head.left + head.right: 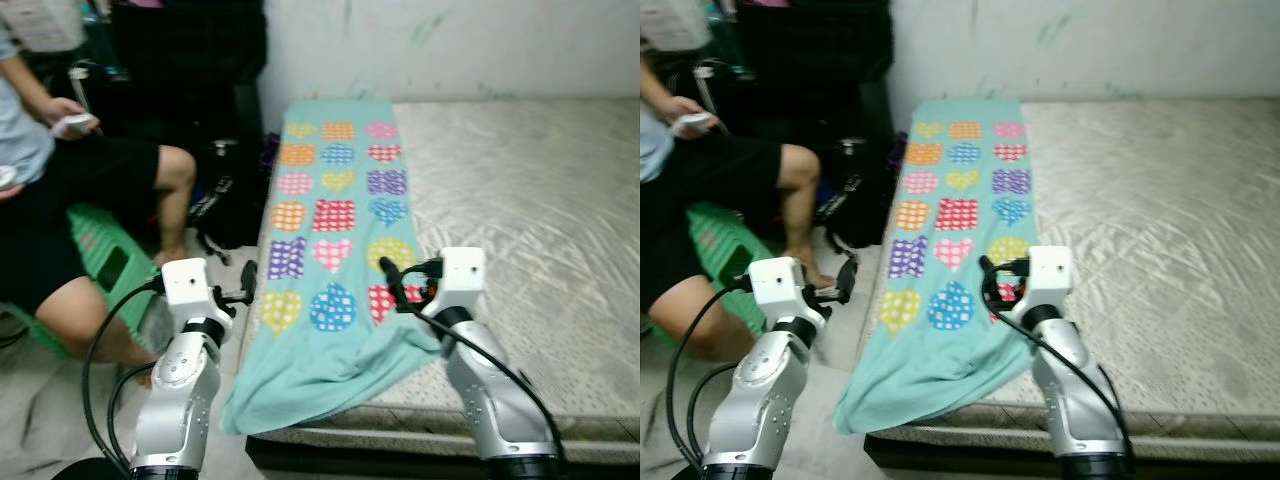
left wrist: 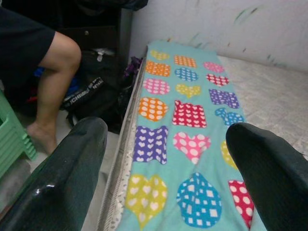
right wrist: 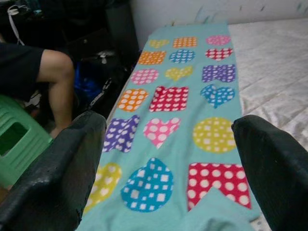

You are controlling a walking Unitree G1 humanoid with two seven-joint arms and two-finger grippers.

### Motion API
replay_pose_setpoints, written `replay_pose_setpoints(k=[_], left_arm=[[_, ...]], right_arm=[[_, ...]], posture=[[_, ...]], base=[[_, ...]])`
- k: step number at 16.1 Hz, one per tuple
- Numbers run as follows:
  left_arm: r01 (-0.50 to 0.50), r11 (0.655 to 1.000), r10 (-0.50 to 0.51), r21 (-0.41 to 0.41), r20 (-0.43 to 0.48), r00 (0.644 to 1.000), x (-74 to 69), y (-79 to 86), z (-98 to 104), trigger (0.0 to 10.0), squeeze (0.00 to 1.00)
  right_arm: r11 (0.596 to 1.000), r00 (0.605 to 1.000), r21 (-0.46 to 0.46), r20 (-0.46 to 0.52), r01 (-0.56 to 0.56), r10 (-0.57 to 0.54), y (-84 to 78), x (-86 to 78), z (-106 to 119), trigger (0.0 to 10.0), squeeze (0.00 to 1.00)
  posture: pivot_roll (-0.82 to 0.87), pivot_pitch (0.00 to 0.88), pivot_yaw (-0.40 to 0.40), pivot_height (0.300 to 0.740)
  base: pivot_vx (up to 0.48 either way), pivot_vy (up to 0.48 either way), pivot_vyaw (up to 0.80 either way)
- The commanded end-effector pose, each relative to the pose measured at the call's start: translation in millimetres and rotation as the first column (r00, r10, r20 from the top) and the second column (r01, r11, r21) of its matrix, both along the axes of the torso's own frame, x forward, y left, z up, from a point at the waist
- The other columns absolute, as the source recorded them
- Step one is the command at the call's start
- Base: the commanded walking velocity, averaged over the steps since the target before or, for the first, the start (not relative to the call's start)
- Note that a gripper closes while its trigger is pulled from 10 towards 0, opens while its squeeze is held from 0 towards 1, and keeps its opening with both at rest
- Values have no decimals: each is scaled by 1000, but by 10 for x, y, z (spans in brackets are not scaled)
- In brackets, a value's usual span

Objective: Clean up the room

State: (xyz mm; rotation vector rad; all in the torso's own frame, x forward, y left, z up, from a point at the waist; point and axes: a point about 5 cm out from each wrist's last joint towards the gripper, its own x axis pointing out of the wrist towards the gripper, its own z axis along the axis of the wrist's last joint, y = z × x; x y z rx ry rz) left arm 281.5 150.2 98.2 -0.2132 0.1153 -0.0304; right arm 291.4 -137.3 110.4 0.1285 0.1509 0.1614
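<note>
A person point(image 1: 60, 220) in black shorts sat on a green plastic stool point(image 1: 105, 260) beside the bed, holding a white device point(image 1: 75, 124). A black bag point(image 1: 225, 205) lay on the floor nearby.

Two silver arms are gleaming under the room light, each built of rounded metal segments joined by darker bands. A square white housing is capping each wrist, and a thick black cable is looping down along each arm. The left gripper of two long black fingers point(image 2: 163, 173) is showing glossy, rounded pads point(image 2: 62, 178) catching small glints. The right gripper of two long black fingers point(image 3: 168, 173) is looking duller, its finger surfaces point(image 3: 57, 168) scuffed and grainy.
</note>
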Motion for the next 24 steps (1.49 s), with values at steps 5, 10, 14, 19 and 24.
replay_pose_setpoints(k=[5,10,14,19,24], left_arm=[[-8,1000,7,28,12,1000,10,44,35,10000,0],[-13,999,13,48,-2,1000,-130,199,-26,10000,0],[-43,995,46,86,-25,999,-357,391,-75,10000,0],[-44,989,52,139,-58,997,-624,590,-97,10000,0],[-45,989,55,142,-69,996,-727,675,-50,10000,0]], right_arm=[[999,999,26,35,28,-29,-7,40,84,10000,0],[996,995,17,59,84,-85,-128,-35,100,10000,0],[943,960,-196,132,270,-248,-537,-186,90,10000,0],[943,974,-263,147,205,-171,-865,-511,30,10000,0],[968,992,-227,90,110,-91,-786,-751,-48,10000,0]], posture=[[-163,0,79,740],[-164,0,77,740],[-165,0,70,740],[-151,0,68,740],[-146,0,68,740]], base=[[0,0,0],[0,0,0],[0,0,0],[0,0,0],[0,0,0]])
